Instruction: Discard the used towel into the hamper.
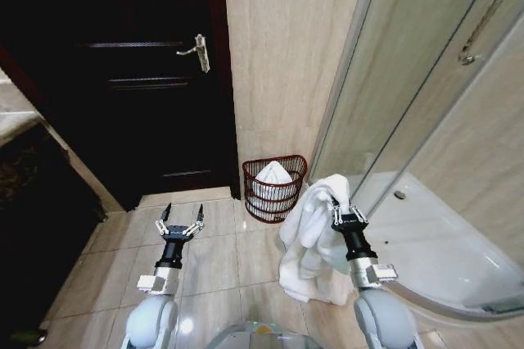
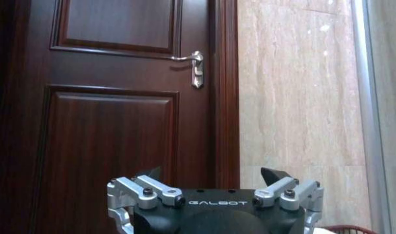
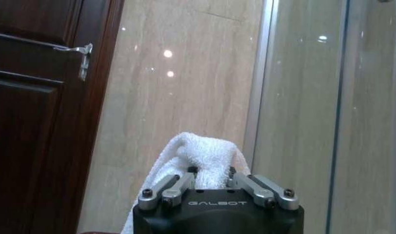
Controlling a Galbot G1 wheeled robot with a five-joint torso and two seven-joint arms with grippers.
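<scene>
Location: a residential or hotel bathroom. Indicators: glossy beige stone tile on floor (image 1: 213, 263) and wall (image 1: 282, 54); a curved glass shower enclosure (image 1: 426, 95) with metal frame and white shower tray (image 1: 442, 242), just beyond the right gripper (image 1: 347, 216); a dark panelled wooden door (image 1: 139, 79) with lever handle (image 1: 196, 52), ahead of the left gripper (image 1: 180, 223); a wire hamper (image 1: 274, 189) containing white linen, between both grippers and the wall.

we read "galbot" in pale letters on the black body of the left claw (image 2: 215, 187) and the right claw (image 3: 211, 176).
</scene>
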